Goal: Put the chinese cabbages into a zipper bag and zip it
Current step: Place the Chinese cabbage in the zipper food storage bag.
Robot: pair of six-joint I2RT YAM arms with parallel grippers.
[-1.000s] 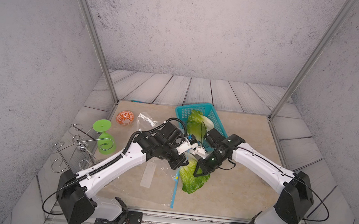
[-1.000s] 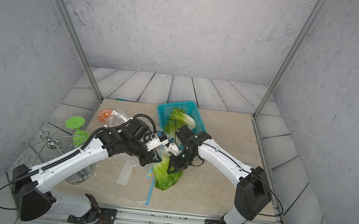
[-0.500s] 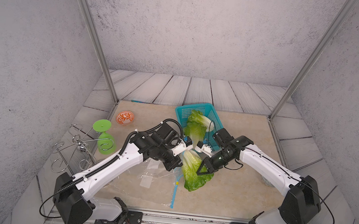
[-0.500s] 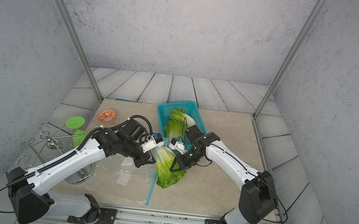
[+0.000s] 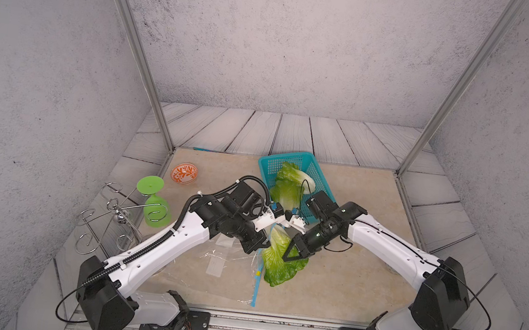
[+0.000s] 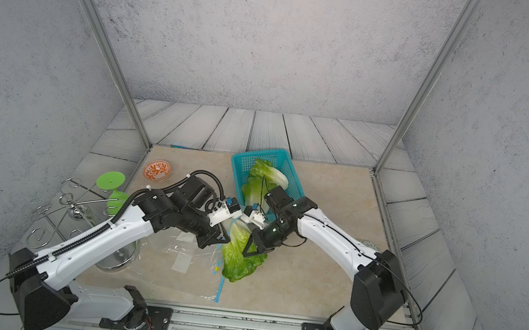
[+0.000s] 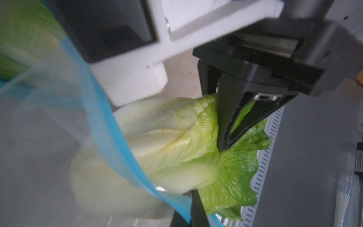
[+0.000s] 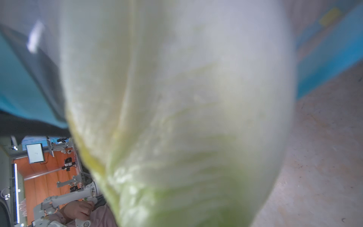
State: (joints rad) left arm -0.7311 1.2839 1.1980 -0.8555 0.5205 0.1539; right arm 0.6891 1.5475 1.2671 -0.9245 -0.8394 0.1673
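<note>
My right gripper (image 5: 291, 255) is shut on the green leafy end of one of the chinese cabbages (image 5: 278, 265), held well above the table in both top views. Its white base (image 7: 167, 137) lies past the blue rim (image 7: 110, 125) of the clear zipper bag (image 5: 211, 264) and shows through the film. My left gripper (image 5: 258, 248) is shut on that rim, holding the mouth up. In the right wrist view the cabbage (image 8: 176, 98) fills the picture and hides the jaws. Two more cabbages (image 5: 290, 182) lie in the teal basket (image 5: 290, 160).
A green goblet (image 5: 153, 204) lies in a wire rack (image 5: 107, 219) at the left edge. An orange patterned bowl (image 5: 184, 173) sits at the back left. The two wrists nearly touch over the middle of the table. A metal rail runs along the front edge.
The right gripper drew a little to the right with the cabbage, then came back toward the bag mouth. The left gripper shifted slightly, still holding the rim.
</note>
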